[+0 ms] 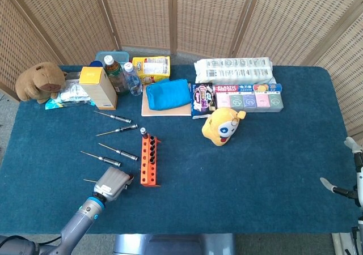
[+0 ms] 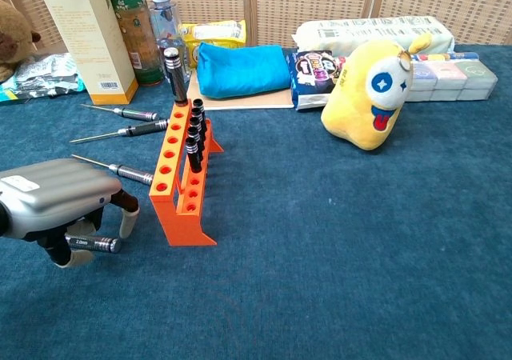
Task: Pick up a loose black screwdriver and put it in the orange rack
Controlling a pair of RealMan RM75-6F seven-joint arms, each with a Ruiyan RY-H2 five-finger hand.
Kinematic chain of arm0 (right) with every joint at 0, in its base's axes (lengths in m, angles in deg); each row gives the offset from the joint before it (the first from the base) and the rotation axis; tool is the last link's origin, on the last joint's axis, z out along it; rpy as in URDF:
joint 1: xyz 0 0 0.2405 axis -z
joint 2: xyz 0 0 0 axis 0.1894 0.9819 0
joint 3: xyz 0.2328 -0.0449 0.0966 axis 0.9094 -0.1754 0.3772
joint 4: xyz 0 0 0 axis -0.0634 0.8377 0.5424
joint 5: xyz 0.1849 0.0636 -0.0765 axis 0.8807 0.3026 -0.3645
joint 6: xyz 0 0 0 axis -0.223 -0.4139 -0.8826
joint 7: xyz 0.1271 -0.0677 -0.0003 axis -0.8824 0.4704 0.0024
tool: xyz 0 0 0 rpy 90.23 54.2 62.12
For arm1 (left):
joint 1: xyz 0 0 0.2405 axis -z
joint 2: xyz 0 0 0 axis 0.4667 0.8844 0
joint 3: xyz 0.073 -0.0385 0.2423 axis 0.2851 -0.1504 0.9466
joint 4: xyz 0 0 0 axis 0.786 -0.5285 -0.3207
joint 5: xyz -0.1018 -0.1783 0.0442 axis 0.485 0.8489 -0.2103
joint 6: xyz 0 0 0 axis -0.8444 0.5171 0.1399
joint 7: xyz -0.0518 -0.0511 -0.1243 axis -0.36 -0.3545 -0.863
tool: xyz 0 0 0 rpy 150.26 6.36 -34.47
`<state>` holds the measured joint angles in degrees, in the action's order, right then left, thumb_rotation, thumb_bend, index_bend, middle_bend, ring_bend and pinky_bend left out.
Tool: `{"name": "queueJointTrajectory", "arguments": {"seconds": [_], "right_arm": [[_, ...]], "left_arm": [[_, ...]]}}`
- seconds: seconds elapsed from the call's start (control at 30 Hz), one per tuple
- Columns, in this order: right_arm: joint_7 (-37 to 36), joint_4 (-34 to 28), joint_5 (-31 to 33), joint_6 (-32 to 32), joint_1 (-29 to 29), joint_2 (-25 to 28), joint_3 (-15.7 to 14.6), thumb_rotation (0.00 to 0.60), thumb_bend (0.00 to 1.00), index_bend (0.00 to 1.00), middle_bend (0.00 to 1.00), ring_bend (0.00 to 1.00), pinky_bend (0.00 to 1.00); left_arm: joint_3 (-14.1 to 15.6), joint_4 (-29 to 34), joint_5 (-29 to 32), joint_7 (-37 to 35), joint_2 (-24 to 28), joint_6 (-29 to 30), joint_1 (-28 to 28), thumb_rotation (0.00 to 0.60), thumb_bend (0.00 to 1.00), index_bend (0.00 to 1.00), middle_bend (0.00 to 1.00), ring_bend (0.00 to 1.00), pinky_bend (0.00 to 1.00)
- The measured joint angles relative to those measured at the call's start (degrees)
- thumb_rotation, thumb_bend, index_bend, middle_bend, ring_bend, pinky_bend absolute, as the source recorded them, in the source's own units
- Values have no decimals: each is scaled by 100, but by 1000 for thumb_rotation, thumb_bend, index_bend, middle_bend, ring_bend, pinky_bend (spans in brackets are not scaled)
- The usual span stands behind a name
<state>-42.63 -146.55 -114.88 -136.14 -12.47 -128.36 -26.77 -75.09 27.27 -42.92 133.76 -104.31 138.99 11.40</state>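
Our left hand (image 2: 60, 208) sits just beside the rack (image 2: 181, 184) with its fingers curled down around a screwdriver (image 2: 93, 244) that lies on the table, so we are at the grabbing part, and lifting and putting it in are left.

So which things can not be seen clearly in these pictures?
- Head view: the left robot hand covers the nearest screwdriver.
- Chest view: the palm hides whether the fingers grip its handle.
- Head view: the right robot hand is cut off by the frame edge.
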Motion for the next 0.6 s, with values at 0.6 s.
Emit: {"name": "queueJointTrajectory", "arguments": {"seconds": [0.6], "right_arm": [[-3,15,-17,-63,10,0,22,600,92,13,154,128,69]], "left_arm": [[-63,-195,-48,214,-217,20,-166,600,296,495,1000,1000,986]]}}
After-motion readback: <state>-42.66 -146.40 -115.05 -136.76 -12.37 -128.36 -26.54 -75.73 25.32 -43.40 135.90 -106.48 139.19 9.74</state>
